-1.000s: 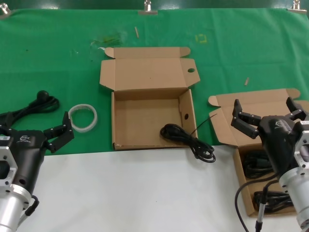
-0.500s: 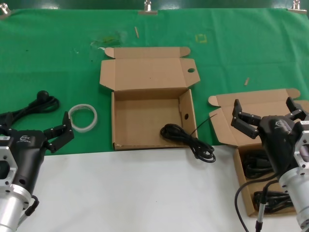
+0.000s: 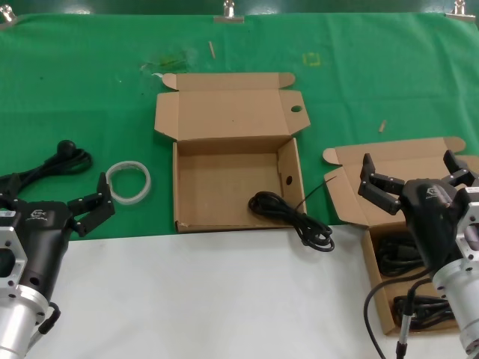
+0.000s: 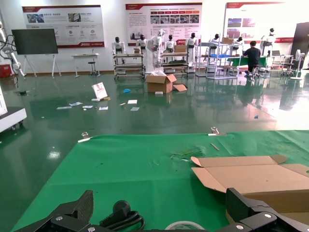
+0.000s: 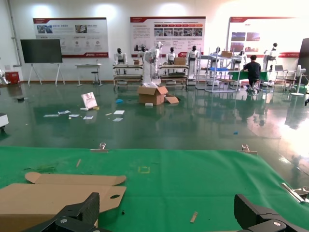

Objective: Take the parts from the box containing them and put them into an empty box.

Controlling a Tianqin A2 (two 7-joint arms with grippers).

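Note:
The box [image 3: 196, 196], with an oval hole [image 3: 296, 109] in its open lid, sits mid-table. One black cord [image 3: 293, 218] lies across its front right corner, partly inside and partly out on the table. The plain-lidded box [image 3: 350, 202] at the right holds more black cords [image 3: 397, 256]. My right gripper [image 3: 408, 170] is open and empty above that box; its wrist view [image 5: 166, 213] shows the holed lid [image 5: 53, 195]. My left gripper [image 3: 54, 196] is open and empty at the left, near another black cord [image 3: 54, 161], which also shows in the left wrist view [image 4: 120, 216].
A white roll of tape [image 3: 129, 182] lies on the green cloth [image 3: 374, 67] between my left gripper and the middle box. The white table surface [image 3: 209, 299] runs along the front. Small wood scraps [image 3: 382, 126] lie on the cloth.

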